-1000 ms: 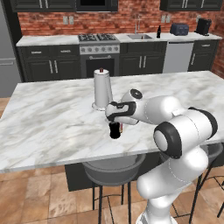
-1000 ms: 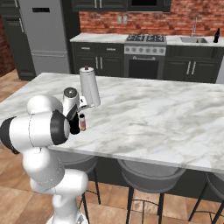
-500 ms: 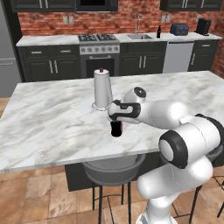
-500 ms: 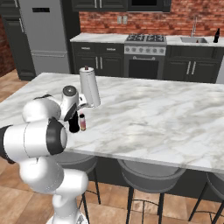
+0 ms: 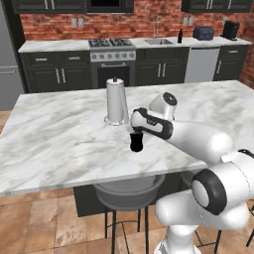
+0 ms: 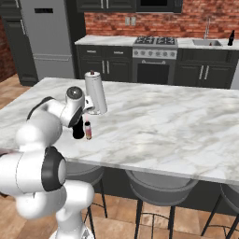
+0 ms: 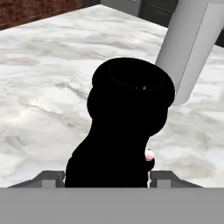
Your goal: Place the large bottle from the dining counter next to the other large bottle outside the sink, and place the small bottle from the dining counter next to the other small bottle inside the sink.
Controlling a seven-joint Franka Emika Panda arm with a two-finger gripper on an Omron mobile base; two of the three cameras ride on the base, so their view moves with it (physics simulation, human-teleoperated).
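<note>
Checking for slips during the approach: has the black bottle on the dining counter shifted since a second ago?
Yes. The black bottle has moved a little with the gripper and is now just in front of the paper towel roll, with the gripper over its top.

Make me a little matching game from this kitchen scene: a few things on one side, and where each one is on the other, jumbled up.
Things:
1. paper towel roll
2. large black bottle
3. dark bottle
4. toaster

Places:
A. back counter, right of the sink
B. island counter, between the gripper's fingers
C. back counter, just beside the sink
D. island counter, standing free behind the gripper

Pairs: 1-D, 2-B, 3-C, 4-A
</note>
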